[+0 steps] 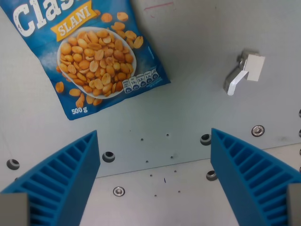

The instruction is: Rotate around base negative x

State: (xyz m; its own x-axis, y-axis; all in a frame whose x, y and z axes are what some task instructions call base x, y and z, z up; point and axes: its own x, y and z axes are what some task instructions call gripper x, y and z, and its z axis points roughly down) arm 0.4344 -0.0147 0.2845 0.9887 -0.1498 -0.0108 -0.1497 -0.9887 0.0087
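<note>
Gripper (155, 174) hangs wide open above the counter (197, 56), its two blue ribbed fingers (66, 183) spread to the bottom corners of the wrist view with nothing between them. The task names no object; it asks only for a rotation of the arm itself about the base's x axis, in the negative sense. To do it well, I judge the turn should be slow and pure, with the tool point kept at its height so the fingertips do not dip toward the metal surface, and with no drift sideways toward the bag.

Outward from the gripper, the count is as follows. One blue bag of salted peanuts (94, 56) lies flat at the upper left of the wrist view, well apart from both fingers. One small white-and-grey bracket (243, 71) sits at the upper right. About six bolts or bolt holes (108, 156) show in the plate, near a seam that crosses it. Several tiny dark specks dot the middle.
</note>
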